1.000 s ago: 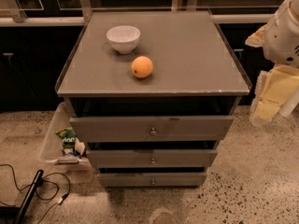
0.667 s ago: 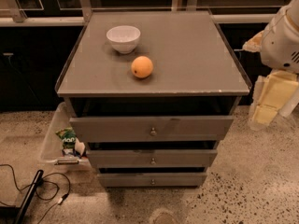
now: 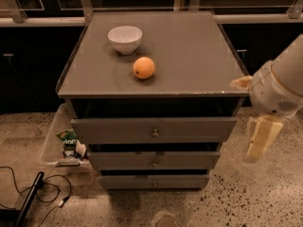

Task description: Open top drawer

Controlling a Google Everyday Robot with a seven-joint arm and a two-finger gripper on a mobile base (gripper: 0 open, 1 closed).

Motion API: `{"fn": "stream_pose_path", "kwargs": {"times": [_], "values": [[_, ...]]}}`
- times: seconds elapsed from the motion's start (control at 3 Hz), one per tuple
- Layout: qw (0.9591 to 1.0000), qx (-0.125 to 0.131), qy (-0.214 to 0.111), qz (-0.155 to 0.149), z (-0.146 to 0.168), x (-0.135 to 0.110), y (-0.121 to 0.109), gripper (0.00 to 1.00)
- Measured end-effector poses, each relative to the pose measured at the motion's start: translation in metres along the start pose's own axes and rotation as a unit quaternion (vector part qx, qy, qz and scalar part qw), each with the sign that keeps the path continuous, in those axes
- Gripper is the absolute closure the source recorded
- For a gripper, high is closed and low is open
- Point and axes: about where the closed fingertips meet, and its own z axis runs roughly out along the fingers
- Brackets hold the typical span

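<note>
The top drawer (image 3: 189, 128) is the widest grey front of three, just under the cabinet's top, with a small round brass knob (image 3: 155, 133) at its middle. A dark gap shows above its front. Two narrower drawer fronts (image 3: 155, 161) sit below it. My gripper (image 3: 256, 151) hangs cream-coloured under the white arm (image 3: 279, 86) at the right, beside the cabinet's right front corner. It is level with the top drawer, apart from it and well right of the knob.
An orange (image 3: 144, 67) and a white bowl (image 3: 125, 38) sit on the grey cabinet top (image 3: 189, 46). A clear bin (image 3: 53, 143) with packets stands on the floor at the left. Black cables (image 3: 33, 193) lie at the lower left. Speckled floor lies at the right front.
My arm and gripper have come down and a little left, from beside the cabinet top to the level of the top drawer. The drawers, orange and bowl have not moved.
</note>
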Motion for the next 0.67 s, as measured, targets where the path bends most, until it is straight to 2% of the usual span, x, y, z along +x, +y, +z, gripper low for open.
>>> {"fn": "stream_pose_path", "kwargs": {"times": [0.33, 0.67], "values": [[0.9983, -0.009, -0.041, -0.041, 0.0468, 0.0159, 0.005, 0.0], [0.9985, -0.009, -0.039, -0.038, 0.0458, 0.0151, 0.0054, 0.0]]}}
